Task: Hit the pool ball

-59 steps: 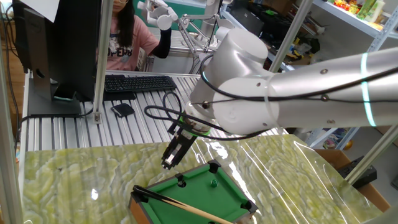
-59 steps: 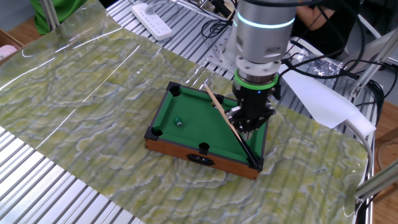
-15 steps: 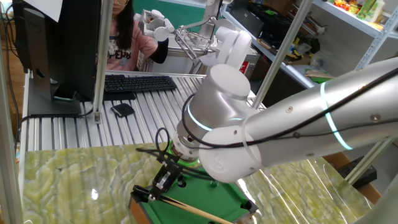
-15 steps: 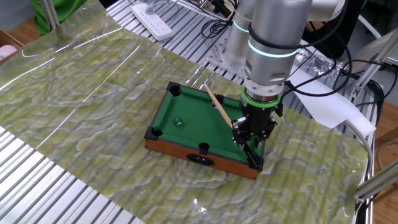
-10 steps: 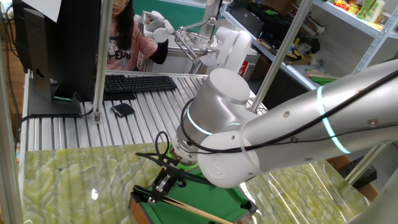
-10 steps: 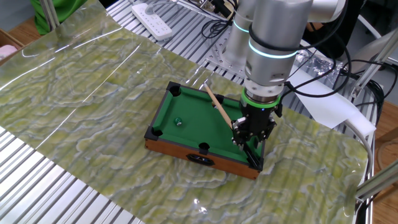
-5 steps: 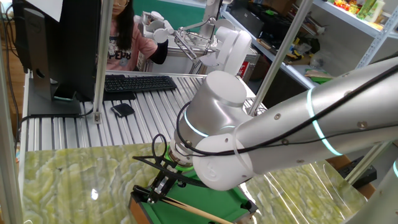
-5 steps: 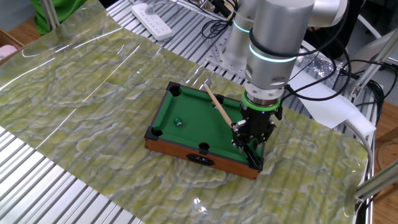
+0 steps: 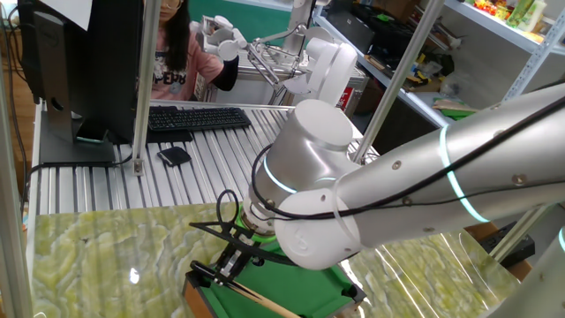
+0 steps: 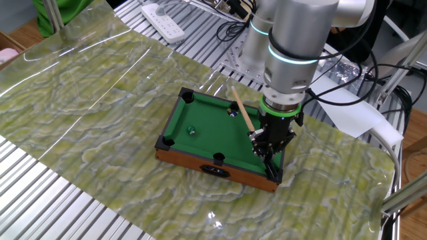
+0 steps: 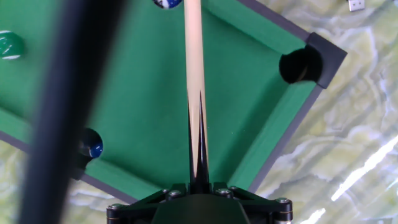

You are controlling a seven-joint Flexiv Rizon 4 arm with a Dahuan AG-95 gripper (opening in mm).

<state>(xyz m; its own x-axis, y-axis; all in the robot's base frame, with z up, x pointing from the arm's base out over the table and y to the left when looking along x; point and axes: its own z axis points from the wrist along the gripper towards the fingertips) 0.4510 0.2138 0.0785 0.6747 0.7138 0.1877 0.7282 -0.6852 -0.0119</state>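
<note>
The pool ball [image 10: 191,130] is a tiny glossy green sphere on the felt of the small pool table [image 10: 175,155], towards its left end. In the hand view it lies at the far left edge [image 11: 7,45]. My gripper [image 10: 266,147] stands over the table's right end, shut on the butt of the wooden cue stick [image 10: 244,117]. In the hand view the gripper [image 11: 199,188] holds the cue [image 11: 193,74], which points straight up the frame, well to the right of the green ball. In the first fixed view the gripper [image 9: 231,265] is low over the table.
A blue-and-white ball [image 11: 166,2] lies just left of the cue's far end and also shows in the other fixed view [image 10: 233,112]. A blue ball [image 11: 92,147] sits in a side pocket. A corner pocket [image 11: 300,65] is at right. A blurred black cable [image 11: 62,124] crosses the hand view.
The cue is now in my grip and its far tip has swung right. A ball it hid now shows. The green ball has not moved.
</note>
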